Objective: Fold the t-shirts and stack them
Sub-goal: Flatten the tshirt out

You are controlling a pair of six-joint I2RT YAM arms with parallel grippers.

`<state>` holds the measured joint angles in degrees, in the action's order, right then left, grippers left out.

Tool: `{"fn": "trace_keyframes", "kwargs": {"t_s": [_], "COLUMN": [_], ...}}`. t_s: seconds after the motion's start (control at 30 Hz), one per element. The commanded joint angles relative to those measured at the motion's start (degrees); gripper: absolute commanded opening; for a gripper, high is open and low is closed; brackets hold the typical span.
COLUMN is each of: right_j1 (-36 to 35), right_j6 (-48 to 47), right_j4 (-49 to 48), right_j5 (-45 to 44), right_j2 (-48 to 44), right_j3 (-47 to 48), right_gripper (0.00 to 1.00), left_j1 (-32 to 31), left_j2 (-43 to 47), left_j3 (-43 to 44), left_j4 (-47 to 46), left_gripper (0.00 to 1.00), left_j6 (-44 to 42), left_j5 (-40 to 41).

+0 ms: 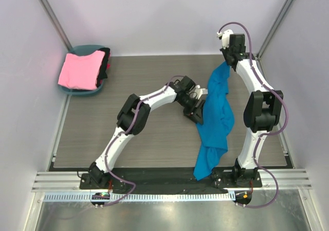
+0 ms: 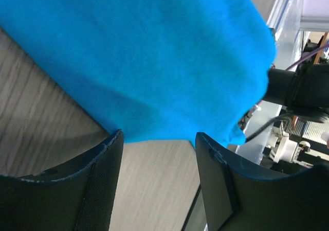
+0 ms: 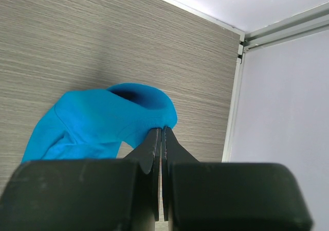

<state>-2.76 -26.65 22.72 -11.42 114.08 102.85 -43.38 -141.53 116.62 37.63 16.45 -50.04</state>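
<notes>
L arm (image 1: 154, 94) & R arm (image 1: 252, 76): white links, blk joints, purple cables.

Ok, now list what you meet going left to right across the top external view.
pink t-shirt → dark t-shirt → left arm → blue t-shirt → right arm

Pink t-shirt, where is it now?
In the top view, the pink t-shirt lies on the teal basket in the far left corner, a dark shirt along its right edge.
</notes>
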Motion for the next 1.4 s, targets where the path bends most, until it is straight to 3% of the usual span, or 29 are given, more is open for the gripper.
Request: {"fn": "trace_keyframes", "kwargs": {"t_s": [0.0, 0.03, 0.27, 0.37, 0.47, 0.5, 0.53, 0.57, 0.67, 1.1, 1.37], "right_j1": [0.13, 0.22, 0.22, 0.22, 0.22, 0.13, 0.13, 0.13, 0.13, 0.13, 0.04], "right_j6": [0.99, 1.16, 1.34, 0.90, 0.90, 0.99, 1.16, 1.25, 1.43, 1.16, 0.55], "right_j4": [-1.80, -1.80, -1.80, -1.80, -1.89, -1.89, -1.80, -1.80, -1.80, -1.80, -1.80], "right_j5": [-0.09, -0.18, -0.44, -0.71, -0.80, -0.71, -0.62, -0.45, -0.09, -0.18, -0.27], "right_j2": [-2.20, -2.11, -3.25, -3.69, -3.78, -3.78, -3.78, -3.69, -3.43, -3.87, -3.96], "right_j3": [1.30, 1.39, -0.10, -0.89, -1.07, -1.07, -1.07, -1.07, -1.16, -1.86, -2.74], "right_gripper": [0.01, 0.01, 0.01, 0.01, 0.01, 0.01, 0.01, 0.01, 0.01, 0.01, 0.01], "left_j1": [-0.04, -0.04, 0.40, 1.10, 2.06, 2.33, 2.59, 2.77, 2.86, 2.07, 0.31], "left_j2": [-2.25, -3.04, -3.05, -2.17, -0.24, 0.90, 1.43, 1.78, 2.14, -1.90, -4.27], "left_j3": [2.30, 2.47, 3.35, 3.97, 3.97, 3.97, 3.88, 3.88, 3.88, 3.79, 3.00], "left_j4": [-1.77, -1.85, 0.25, 1.74, 2.89, 3.06, 3.50, 3.59, 3.95, 4.56, 4.38], "left_gripper": [0.58, 0.56, 0.07, 0.00, 0.00, 0.05, 0.14, 0.36, 0.48, 0.49, 0.42], "left_j6": [0.60, 0.52, -2.56, -3.53, -4.58, -4.93, -5.54, -5.72, -6.16, -6.96, -6.52], "left_j5": [-0.67, -0.50, 1.44, 2.66, 4.77, 5.56, 7.05, 7.41, 8.29, 8.56, 6.10]}}
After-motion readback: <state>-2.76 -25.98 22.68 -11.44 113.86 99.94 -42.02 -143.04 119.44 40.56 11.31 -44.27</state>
